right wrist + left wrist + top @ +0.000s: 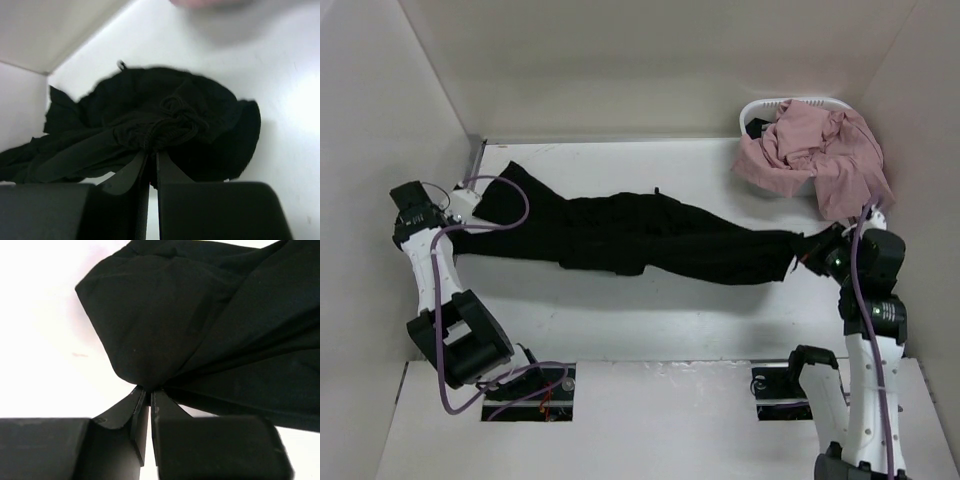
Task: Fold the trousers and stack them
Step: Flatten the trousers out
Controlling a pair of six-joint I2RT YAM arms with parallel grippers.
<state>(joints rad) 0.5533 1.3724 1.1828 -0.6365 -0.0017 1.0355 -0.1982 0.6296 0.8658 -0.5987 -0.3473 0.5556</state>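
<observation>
We see plain black soft-fabric trousers [640, 235] stretched long and rumpled across the white table [620, 320], legs spread at the left, drawstring waist bunched up at the right.

You have the right gripper [151, 154] pinched tight on the bunched trousers [215, 117], whose drawstring [176, 106] lies tangled just beyond the gripper.

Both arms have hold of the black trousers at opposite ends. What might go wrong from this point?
1. The left gripper pinches only a tip of the trousers; it may slip under tension.
2. The right gripper clamps a bunched end, so the fold may come out uneven.
3. The pink garment hangs over the basket rim beside the right arm and could get dragged along.
</observation>
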